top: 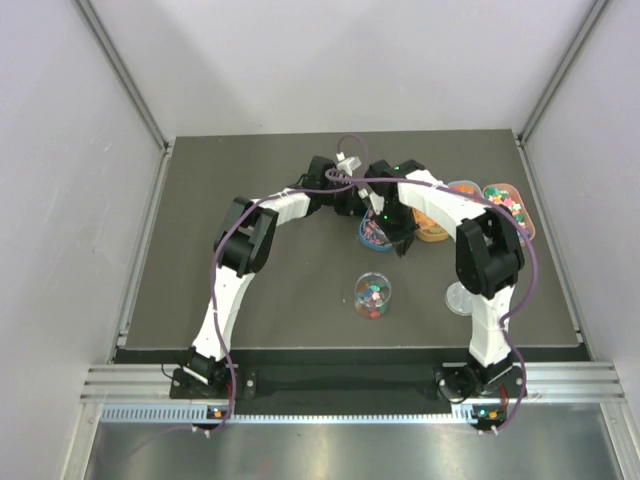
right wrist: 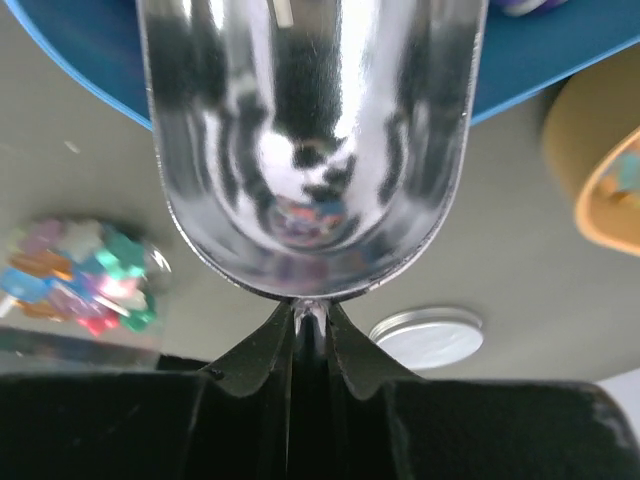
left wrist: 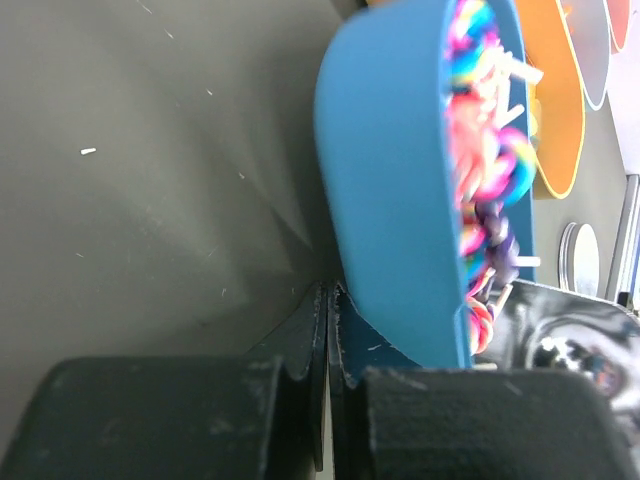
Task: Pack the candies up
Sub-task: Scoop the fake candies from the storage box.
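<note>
1. My left pincer, jaws drawn together, sits hard against the lower wall of the blue tray. I cannot tell whether a sliver of the rim is caught between them.
2. The candies, a heap of pink, yellow, blue and purple twists, fill that tray. It lies toward the back of the dark table, where both my arms meet.
3. My right pincer is clamped on the thin stem of the metal scoop. The scoop's polished bowl points away from me and reaches over the blue tray's rim. Only blurred colours are mirrored in the steel.
4. Nearer my bases, a clear round tub stands alone in the middle of the table, holding more bright pieces.
5. A round lid lies flat on the table to the right of the tub, apart from it.
6. An orange tray rests just beside the blue one, on its right. Another oval tray with coloured pieces sits at the table's right rear edge.
</note>
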### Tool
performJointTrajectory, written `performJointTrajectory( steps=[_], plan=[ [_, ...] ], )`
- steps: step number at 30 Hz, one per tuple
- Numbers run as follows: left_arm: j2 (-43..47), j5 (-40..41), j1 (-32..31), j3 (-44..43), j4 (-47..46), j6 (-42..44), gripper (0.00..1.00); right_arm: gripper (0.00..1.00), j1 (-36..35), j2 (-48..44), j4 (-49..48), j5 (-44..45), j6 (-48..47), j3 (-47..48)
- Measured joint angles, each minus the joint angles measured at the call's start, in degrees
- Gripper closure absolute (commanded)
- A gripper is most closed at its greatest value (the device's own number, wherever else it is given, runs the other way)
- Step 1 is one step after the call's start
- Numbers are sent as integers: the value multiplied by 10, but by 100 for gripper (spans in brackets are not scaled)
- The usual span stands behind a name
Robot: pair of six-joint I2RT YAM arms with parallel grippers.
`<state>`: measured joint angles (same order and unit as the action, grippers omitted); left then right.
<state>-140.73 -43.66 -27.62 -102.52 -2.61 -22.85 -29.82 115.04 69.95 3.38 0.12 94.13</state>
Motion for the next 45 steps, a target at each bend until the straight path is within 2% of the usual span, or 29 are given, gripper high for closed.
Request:
performJointTrajectory(
  steps=[4, 12, 25, 30, 39, 45],
  plan=[
    [0, 0, 0, 0, 0, 0, 100, 100, 0, 9, -3, 2, 0, 41],
    [9, -1, 0, 14, 3, 5, 100, 100, 0, 4, -7, 5, -3, 28],
    [138, 15, -11, 171, 121, 68, 100, 100, 0, -5, -16, 0, -27, 10],
    [158, -3, -17, 208, 132, 67, 100, 100, 0, -5, -16, 0, -35, 10],
    [144, -10, -38, 193, 118, 44, 100, 100, 2, -9, -15, 20, -40, 9],
    [150, -9, -37, 192, 128, 69, 100, 100, 5, -36, -18, 28, -46, -11]
  ],
)
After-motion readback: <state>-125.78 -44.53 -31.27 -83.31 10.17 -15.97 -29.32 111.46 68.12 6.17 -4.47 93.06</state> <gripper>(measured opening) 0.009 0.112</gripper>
